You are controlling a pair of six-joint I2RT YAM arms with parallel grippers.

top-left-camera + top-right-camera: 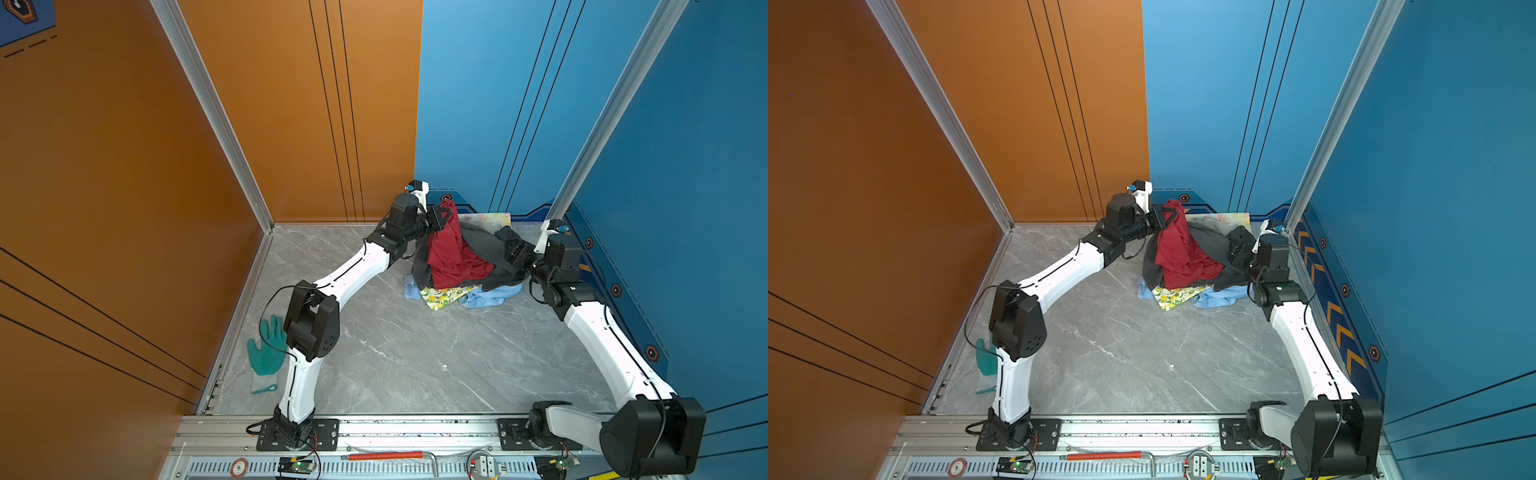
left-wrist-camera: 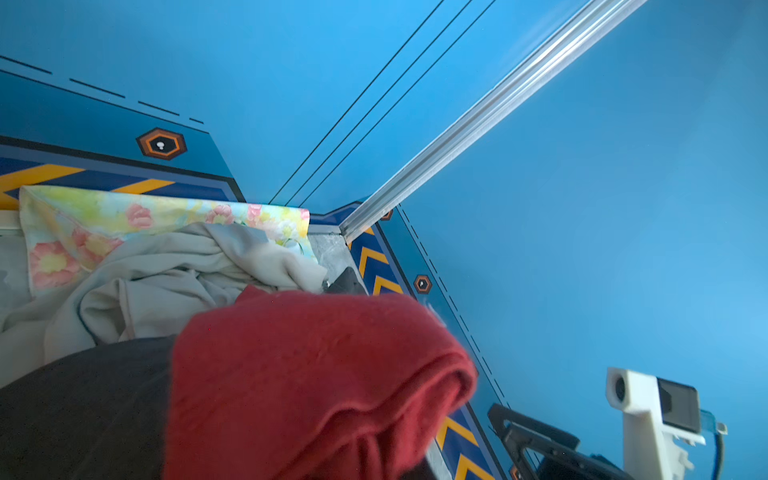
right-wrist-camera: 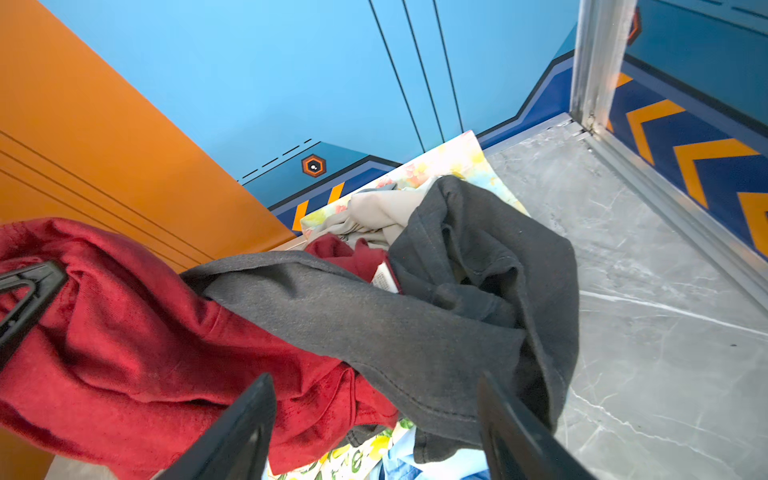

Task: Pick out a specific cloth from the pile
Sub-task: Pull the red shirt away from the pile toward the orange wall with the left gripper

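Observation:
The deep-red cloth (image 1: pixel 451 253) (image 1: pixel 1179 253) hangs from my left gripper (image 1: pixel 442 214) (image 1: pixel 1168 216), which is shut on its top edge and raised above the pile (image 1: pixel 490 297) (image 1: pixel 1219 297) by the back wall. In the left wrist view the cloth (image 2: pixel 316 382) hides the jaws. A dark grey garment (image 1: pixel 482 245) (image 3: pixel 415 324) drapes over the cloth's lower part (image 3: pixel 124 353). My right gripper (image 1: pixel 513 249) (image 1: pixel 1235 245) (image 3: pixel 374 432) stands open at the pile's right side, its fingers (image 3: pixel 232 432) wide apart in front of the grey and red fabric.
A floral fabric (image 2: pixel 124 220) and a light grey one (image 2: pixel 166 274) lie against the blue back wall. A teal glove (image 1: pixel 266 349) lies by the left arm's base. An aluminium post (image 1: pixel 582 183) stands in the right corner. A red-handled tool (image 1: pixel 386 456) rests on the front rail.

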